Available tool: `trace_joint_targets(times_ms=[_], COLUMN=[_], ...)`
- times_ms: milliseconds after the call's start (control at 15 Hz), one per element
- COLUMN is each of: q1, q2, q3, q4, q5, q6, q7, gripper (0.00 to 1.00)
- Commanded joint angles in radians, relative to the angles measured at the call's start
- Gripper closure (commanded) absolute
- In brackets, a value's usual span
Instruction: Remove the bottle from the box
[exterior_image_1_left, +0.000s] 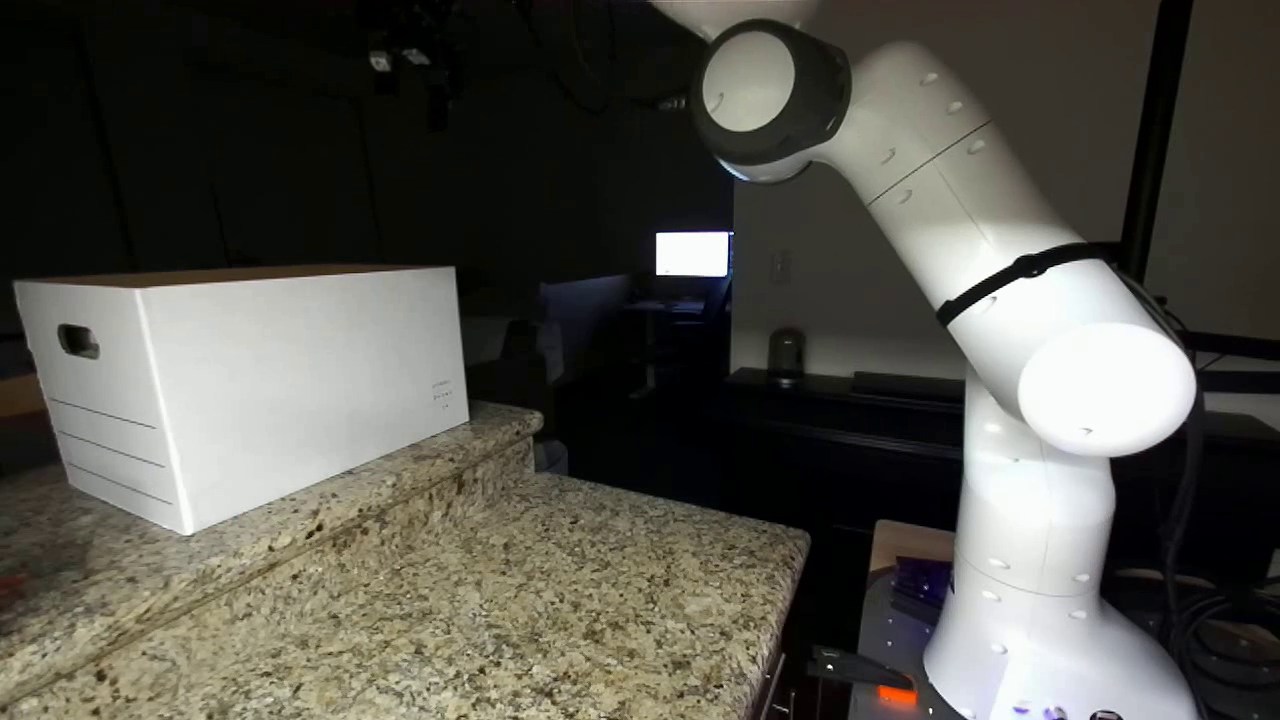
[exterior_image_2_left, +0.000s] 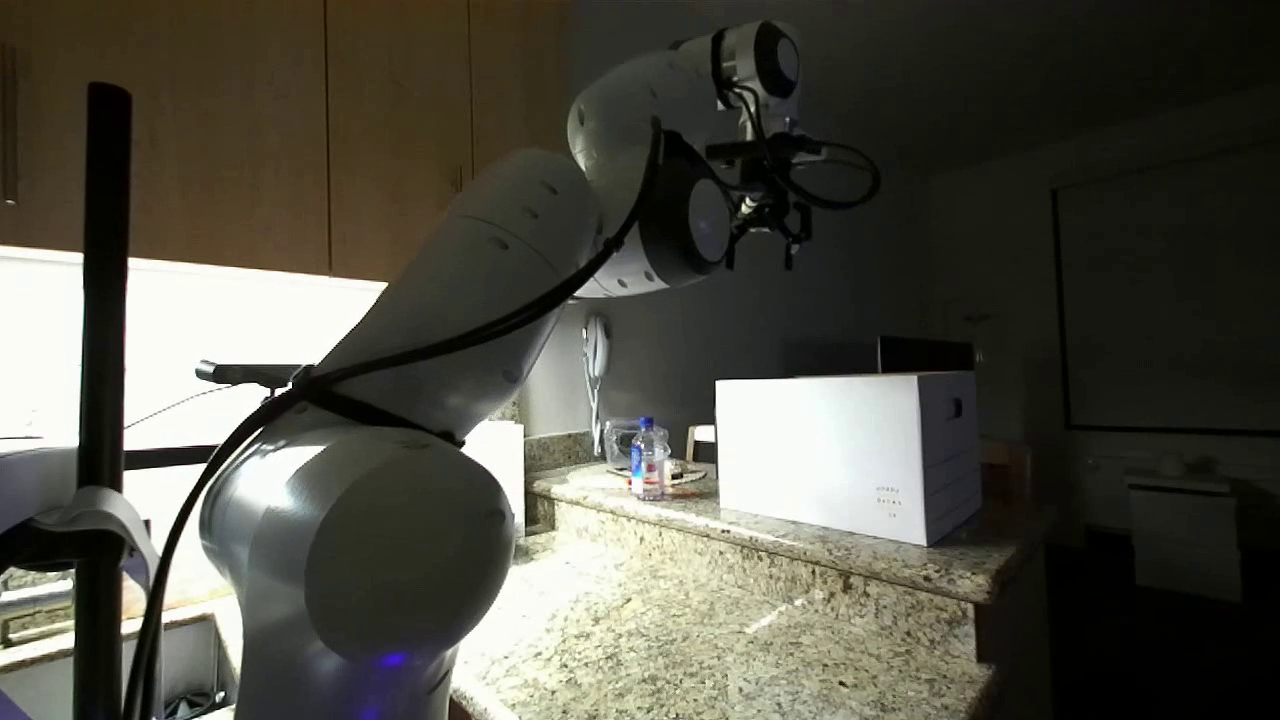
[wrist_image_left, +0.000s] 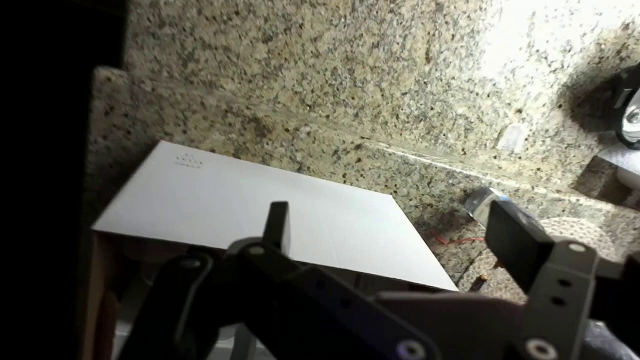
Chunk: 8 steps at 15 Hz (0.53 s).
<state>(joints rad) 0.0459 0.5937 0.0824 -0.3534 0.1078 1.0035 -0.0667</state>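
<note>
The white box (exterior_image_1_left: 300, 390) stands on the raised granite ledge, with a dark handle slot in its short end. It also shows in an exterior view (exterior_image_2_left: 820, 455) and the wrist view (wrist_image_left: 300, 210). Its top is open; the inside is mostly dark and behind my gripper. A clear bottle (exterior_image_2_left: 648, 465) with a blue cap stands upright on the ledge, outside the box and apart from it. In the wrist view the bottle (wrist_image_left: 481, 202) is partly behind a finger. My gripper (exterior_image_2_left: 763, 262) is open and empty, high above the box's level. Its fingers spread wide in the wrist view (wrist_image_left: 392, 225).
The raised ledge (exterior_image_1_left: 420, 450) steps down to a lower granite counter (exterior_image_1_left: 560, 590). A round woven mat (wrist_image_left: 582, 232), a red cord (wrist_image_left: 460, 241) and a clear plastic container (exterior_image_2_left: 620, 440) are near the bottle. Wooden cabinets (exterior_image_2_left: 400, 130) hang behind the arm.
</note>
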Motion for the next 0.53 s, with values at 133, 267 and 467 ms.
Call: trace_joint_targets(times_ms=[133,267,467], q1=[0.063,0.055,0.058], q2=[-0.081,-0.062,-0.064], q3=[-0.062,-0.052,-0.057], q4=[-0.038,-0.017,-0.02], q5=[-0.097,-0.081,-0.083], q6=[-0.166,-0.135,-0.141], q7=[0.149,0.114,0.123], gripper=[0.0,0.0,0.0])
